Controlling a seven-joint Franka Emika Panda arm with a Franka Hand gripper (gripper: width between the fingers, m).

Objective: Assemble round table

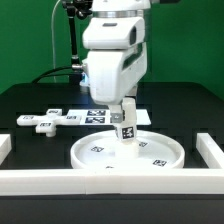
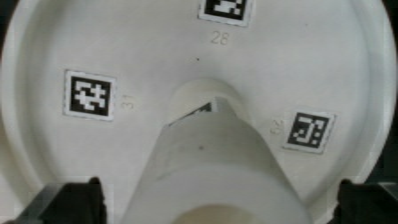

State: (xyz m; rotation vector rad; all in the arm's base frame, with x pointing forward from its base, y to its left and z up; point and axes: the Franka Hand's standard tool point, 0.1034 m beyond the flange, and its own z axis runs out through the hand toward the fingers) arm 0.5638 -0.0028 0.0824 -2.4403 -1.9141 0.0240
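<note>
A: Operator, where do you see the parts?

B: The round disc point(image 1: 128, 153) lies on the table point(image 1: 30, 100) inside the border wall point(image 1: 40, 180). The cylinder leg point(image 1: 126, 130) stands upright on it, the foot piece point(image 1: 44, 121) well apart toward the exterior view's left.

A: And your gripper point(image 1: 122, 110)?

B: Its fingertips point(image 2: 71, 203) are spread wide on either side of the leg, gripping nothing.

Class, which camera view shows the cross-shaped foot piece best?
The exterior view: the cross-shaped foot piece lies whole on the black table, on that view's left, apart from the round disc. The wrist view shows none of it, only the disc and the leg.
</note>
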